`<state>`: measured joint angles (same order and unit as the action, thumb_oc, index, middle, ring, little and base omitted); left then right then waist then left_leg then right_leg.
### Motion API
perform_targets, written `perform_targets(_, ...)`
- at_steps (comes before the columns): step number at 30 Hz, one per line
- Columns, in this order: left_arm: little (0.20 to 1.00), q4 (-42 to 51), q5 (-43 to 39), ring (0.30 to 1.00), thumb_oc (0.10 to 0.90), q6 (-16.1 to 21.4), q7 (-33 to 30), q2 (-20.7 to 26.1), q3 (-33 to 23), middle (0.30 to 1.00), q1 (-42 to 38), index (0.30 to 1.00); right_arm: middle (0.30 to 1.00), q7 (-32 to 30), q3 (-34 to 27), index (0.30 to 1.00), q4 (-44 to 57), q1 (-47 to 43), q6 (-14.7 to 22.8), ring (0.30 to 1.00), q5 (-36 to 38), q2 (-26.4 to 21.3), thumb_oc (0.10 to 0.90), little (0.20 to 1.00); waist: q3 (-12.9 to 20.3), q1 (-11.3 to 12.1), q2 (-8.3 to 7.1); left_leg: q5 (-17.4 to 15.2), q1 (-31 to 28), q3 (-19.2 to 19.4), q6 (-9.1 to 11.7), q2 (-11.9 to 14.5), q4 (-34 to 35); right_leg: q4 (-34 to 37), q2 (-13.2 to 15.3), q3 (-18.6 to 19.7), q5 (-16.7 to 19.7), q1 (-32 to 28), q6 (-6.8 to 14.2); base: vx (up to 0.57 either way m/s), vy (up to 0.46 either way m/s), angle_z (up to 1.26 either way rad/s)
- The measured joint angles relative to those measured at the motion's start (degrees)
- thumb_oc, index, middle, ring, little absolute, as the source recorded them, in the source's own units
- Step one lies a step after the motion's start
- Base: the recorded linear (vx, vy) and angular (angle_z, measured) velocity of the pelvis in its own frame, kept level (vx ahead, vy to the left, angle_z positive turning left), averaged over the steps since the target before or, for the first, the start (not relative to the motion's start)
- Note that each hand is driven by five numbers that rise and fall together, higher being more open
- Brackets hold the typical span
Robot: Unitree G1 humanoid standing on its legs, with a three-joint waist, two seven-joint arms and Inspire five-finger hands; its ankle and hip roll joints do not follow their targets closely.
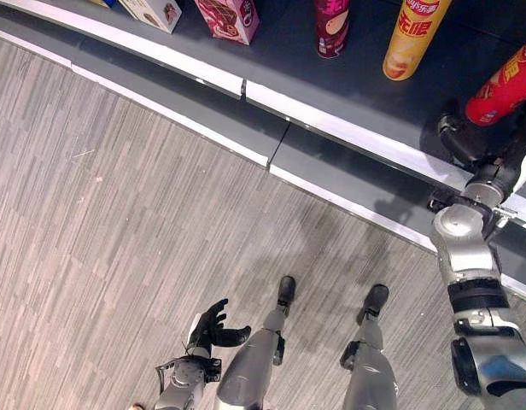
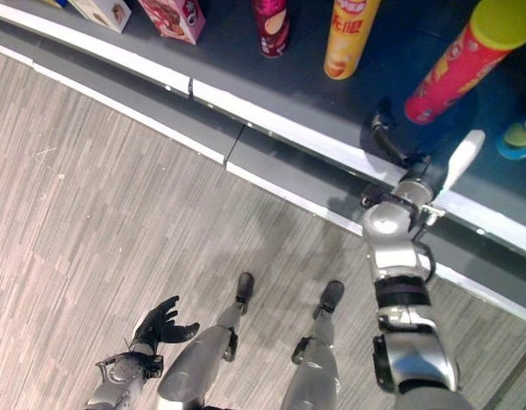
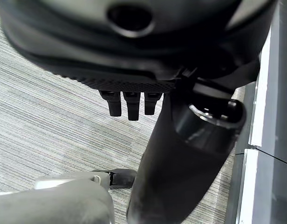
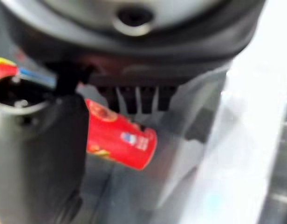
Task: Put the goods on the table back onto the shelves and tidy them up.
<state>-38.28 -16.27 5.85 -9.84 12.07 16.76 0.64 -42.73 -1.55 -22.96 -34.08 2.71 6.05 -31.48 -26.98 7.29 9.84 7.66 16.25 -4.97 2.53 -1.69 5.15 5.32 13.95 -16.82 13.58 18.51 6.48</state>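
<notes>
I see my right robot hand (image 2: pixel 400 149) reaching onto the dark shelf (image 2: pixel 468 196) at the right of the frame, its dark fingers low beside the base of a red cylindrical can (image 2: pixel 455 64). The can stands upright, its smooth printed tube topped by a yellow-green lid. In the right wrist view the can (image 4: pixel 120 140) lies past the fingertips (image 4: pixel 134 100), which hang straight in a row; I cannot tell whether they touch it, and no finger curls round it.

My left robot hand (image 1: pixel 213 323) hangs low at the lower left of the frame over the floor (image 1: pixel 118 222), fingers relaxed and spread, holding nothing.

Further along the shelf, toward the upper middle, stand a yellow tube can (image 1: pixel 412 38) and a shorter dark red tube can (image 1: pixel 331 26), both upright and well apart from the red one. At the upper left sit a pink carton (image 1: pixel 229 17) and a pale box (image 1: pixel 152 10), flat-sided cardboard. A white strip (image 1: pixel 331 128) edges the shelf front. The floor is grey, streaked planking with a fine grain.
</notes>
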Motion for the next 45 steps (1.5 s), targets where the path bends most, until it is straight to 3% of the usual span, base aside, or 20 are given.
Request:
perform_targets(9, 0.900, -3.62, 0.77, 0.900, 0.800, -2.36, -0.72, 0.46, -2.58, 0.900, -2.00, 0.900, 0.900, 5.67, 0.06, 0.900, 15.83, 17.64, 0.03, 0.900, -1.68, 9.89, 0.800, 0.900, 0.78, -4.73, -7.86, -0.40, -2.71, 2.86, -0.10, 0.33, 0.01, 0.00, -0.60, 2.88, 0.55, -1.13, -0.10, 0.00, 0.079, -0.17)
perform_targets(13, 0.900, -9.57, 3.38, 0.900, 0.800, -3.86, -0.38, 3.05, -6.34, 0.900, -2.29, 0.900, 0.900, 12.73, -1.21, 0.900, 25.30, 28.98, 1.97, 0.900, -1.46, 10.07, 0.800, 0.900, 4.83, -8.92, -14.08, -2.18, -7.45, 9.44, -1.22, -0.29, 0.00, 0.00, -0.48, 9.13, 1.44, -2.00, 0.99, 0.00, 0.165, -0.68)
perform_targets(16, 0.900, -11.98, 4.62, 0.900, 0.800, -3.83, 0.26, 4.20, -8.92, 0.900, -1.87, 0.900, 0.900, 15.28, -1.49, 0.900, 26.26, 32.28, 2.03, 0.900, -1.44, 10.30, 0.800, 0.900, 6.50, -11.35, -16.56, -3.16, -9.93, 13.61, -1.68, -0.58, -0.25, -0.05, -1.35, 11.08, 3.89, -1.73, 2.00, -0.05, 0.069, -0.77)
perform_targets(18, 0.900, -13.44, 5.35, 0.900, 0.800, -4.47, 0.50, 4.87, -9.21, 0.900, -1.46, 0.900, 0.900, 16.31, -1.86, 0.900, 26.33, 32.36, 2.10, 0.900, -1.44, 10.18, 0.800, 0.900, 6.57, -11.46, -16.62, -4.34, -12.04, 18.04, -2.17, 0.93, -0.82, -0.02, -2.86, 11.00, 8.32, -1.17, 3.08, -0.06, -0.002, -1.16)
perform_targets(19, 0.900, -13.28, 5.74, 0.900, 0.800, -4.32, 0.54, 4.60, -10.80, 0.900, -1.06, 0.900, 0.900, 15.78, -4.69, 0.900, 26.35, 33.59, 2.66, 0.900, -1.42, 10.17, 0.800, 0.900, 7.69, -13.21, -15.37, -4.12, -12.89, 20.07, -2.66, 2.00, -0.77, -0.70, -2.35, 7.12, 4.33, -1.77, 5.76, -0.05, -0.040, -0.97)
perform_targets(20, 0.900, -12.91, 5.83, 0.900, 0.800, -4.25, 0.60, 5.02, -10.92, 0.900, -0.57, 0.900, 0.900, 16.21, -5.59, 0.900, 26.25, 33.57, 2.49, 0.900, -1.25, 10.07, 0.800, 0.900, 8.05, -12.20, -13.97, -3.78, -12.81, 21.88, -2.14, 4.21, -0.71, -3.46, -2.68, 0.93, 1.28, -1.74, 4.19, -0.05, -0.121, -1.39)
perform_targets(21, 0.900, -13.82, 5.82, 0.900, 0.800, -5.04, 0.55, 4.92, -10.97, 0.900, 0.13, 0.900, 0.900, 16.39, -6.14, 0.900, 27.33, 33.34, 2.53, 0.900, -1.59, 8.18, 0.800, 0.900, 9.30, -9.79, -11.12, -3.71, -14.23, 26.62, -2.01, 8.83, -0.87, -8.49, -0.69, -6.64, -1.81, -3.63, 3.20, 0.00, -0.157, -1.87)
perform_targets(22, 0.900, -13.77, 5.81, 0.900, 0.800, -4.95, 0.57, 5.49, -10.55, 0.900, 1.56, 0.900, 0.900, 16.31, -7.65, 0.900, 30.27, 32.82, 3.19, 0.900, -3.62, 4.57, 0.800, 0.900, 9.93, -8.56, -10.04, -3.06, -16.29, 28.59, -1.02, 11.58, -0.93, -7.94, 5.08, -9.32, -2.69, -8.05, 4.66, 0.07, -0.352, -1.81)
perform_targets(23, 0.900, -13.31, 5.80, 0.900, 0.800, -4.97, 0.62, 7.07, -10.64, 0.900, 2.50, 0.900, 0.900, 15.69, -8.65, 0.900, 31.79, 32.39, 4.11, 0.900, -4.68, 3.88, 0.800, 0.900, 11.15, -8.64, -12.06, -2.48, -17.67, 28.87, 1.72, 11.69, -0.76, -6.27, 8.12, -9.38, 2.82, -11.90, 0.82, 0.15, -0.462, -1.70)
perform_targets(24, 0.900, -9.34, 5.68, 0.900, 0.800, -6.14, 0.66, 5.26, -12.15, 0.900, 3.68, 0.900, 0.900, 16.43, -8.83, 0.900, 30.20, 28.49, 3.66, 0.900, -6.25, 0.37, 0.800, 0.900, 12.05, -9.41, -10.55, -1.70, -18.83, 29.92, 5.32, 16.63, -1.85, -8.67, 3.61, -9.16, -3.92, -9.27, 3.24, 0.25, -0.661, -1.51)
perform_targets(26, 0.900, -5.78, 5.70, 0.900, 0.800, -5.45, 3.37, 2.05, -10.57, 0.900, 4.80, 0.900, 0.900, 15.91, -15.16, 0.900, 29.52, 32.35, 1.61, 0.900, -6.51, -6.96, 0.800, 0.900, 13.85, -9.94, -8.83, 0.49, -21.79, 31.37, 7.14, 22.98, -8.03, -17.34, 1.01, -11.47, -11.08, -7.50, -0.25, 0.26, -0.594, -1.50)
perform_targets(27, 0.900, -6.12, 5.70, 0.900, 0.800, -5.37, 3.75, 2.18, -10.59, 0.900, 4.85, 0.900, 0.900, 15.43, -18.28, 0.900, 29.52, 35.12, 1.55, 0.900, -6.49, -7.42, 0.800, 0.900, 16.14, -11.63, -9.36, 3.35, -21.67, 31.17, 7.77, 24.79, -9.29, -19.40, -0.31, -11.39, -13.88, -7.40, -0.81, 0.17, -0.401, -0.69)
perform_targets(29, 0.900, -8.09, 5.68, 0.900, 0.800, -4.48, 4.31, 2.85, -10.56, 0.900, 4.90, 0.900, 0.900, 14.39, -21.37, 0.900, 29.54, 36.81, 1.66, 0.900, -6.48, -8.58, 0.800, 0.900, 19.56, -13.19, -10.36, 9.01, -21.60, 31.15, 6.76, 27.18, -9.78, -18.55, -3.26, -9.94, -15.25, -8.07, -2.62, 0.12, -0.388, -0.47)
perform_targets(30, 0.900, -9.05, 5.64, 0.900, 0.800, -4.50, 4.80, 2.62, -10.49, 0.900, 4.26, 0.900, 0.900, 12.62, -23.25, 0.900, 29.58, 35.63, 1.91, 0.900, -6.46, -9.06, 0.800, 0.900, 20.50, -13.64, -10.46, 9.58, -21.17, 31.24, 8.17, 27.41, -10.77, -16.59, -5.36, -9.18, -13.80, -8.82, -5.26, 0.14, -0.489, -0.57)
perform_targets(33, 0.900, -9.38, 5.62, 0.900, 0.800, -4.53, 5.59, 2.18, -10.65, 0.900, 3.36, 0.900, 0.900, 12.06, -22.94, 0.900, 29.97, 36.32, 2.01, 0.900, -6.05, -8.93, 0.800, 0.900, 20.96, -14.70, -9.54, 15.21, -19.33, 29.12, 10.42, 30.88, -13.97, -13.13, -9.99, -9.70, -13.35, -11.01, -7.26, 0.12, -0.348, -0.15)
perform_targets(35, 0.900, -9.51, 5.63, 0.900, 0.800, -4.99, 5.59, 2.09, -10.66, 0.900, 3.54, 0.900, 0.900, 12.65, -20.35, 0.900, 30.26, 36.20, 2.32, 0.900, -5.94, -8.90, 0.800, 0.900, 20.89, -13.97, -9.47, 18.13, -17.47, 26.94, 7.17, 32.30, -18.16, -10.03, -12.13, -8.95, -12.67, -12.86, -9.11, 0.09, -0.230, -0.46)
perform_targets(36, 0.900, -9.49, 5.55, 0.900, 0.800, -5.01, 5.66, 1.48, -10.60, 0.900, 4.17, 0.900, 0.900, 12.73, -17.33, 0.900, 30.27, 34.80, 2.52, 0.900, -5.75, -8.80, 0.800, 0.900, 20.12, -12.27, -10.65, 10.39, -15.15, 20.97, 12.03, 27.82, -23.88, -5.98, -11.84, -4.93, -11.55, -14.26, -11.73, 0.10, -0.197, -0.76)
perform_targets(37, 0.900, -9.43, 5.44, 0.900, 0.800, -5.00, 5.64, 1.36, -10.58, 0.900, 4.37, 0.900, 0.900, 13.22, -16.53, 0.900, 30.27, 34.36, 2.53, 0.900, -5.57, -8.82, 0.800, 0.900, 19.48, -11.11, -11.67, 1.74, -14.24, 16.85, 9.04, 21.70, -23.54, -4.19, -10.91, -2.47, -10.40, -14.60, -12.07, 0.12, -0.154, -0.89)
perform_targets(39, 0.900, -9.46, 5.19, 0.900, 0.800, -4.97, 5.54, 1.19, -10.64, 0.900, 4.88, 0.900, 0.900, 14.58, -15.76, 0.900, 30.13, 33.74, 2.53, 0.900, -5.04, -8.84, 0.800, 0.900, 18.32, -9.72, -12.64, -6.27, -12.42, 13.06, 5.45, 12.19, -17.94, -1.19, -9.72, 0.09, -9.27, -15.89, -11.26, 0.16, -0.043, -0.55)
perform_targets(45, 0.900, -11.85, 5.13, 0.900, 0.800, -4.96, 5.72, 1.14, -10.31, 0.900, 5.83, 0.900, 0.900, 16.14, -15.21, 0.900, 27.39, 32.49, 2.73, 0.900, -4.37, -8.54, 0.800, 0.900, 16.51, -7.45, -11.66, -6.75, -4.35, 8.66, 4.02, -0.41, -4.30, 0.44, -11.32, 3.48, -9.73, -16.94, -10.45, 0.12, -0.003, -0.47)
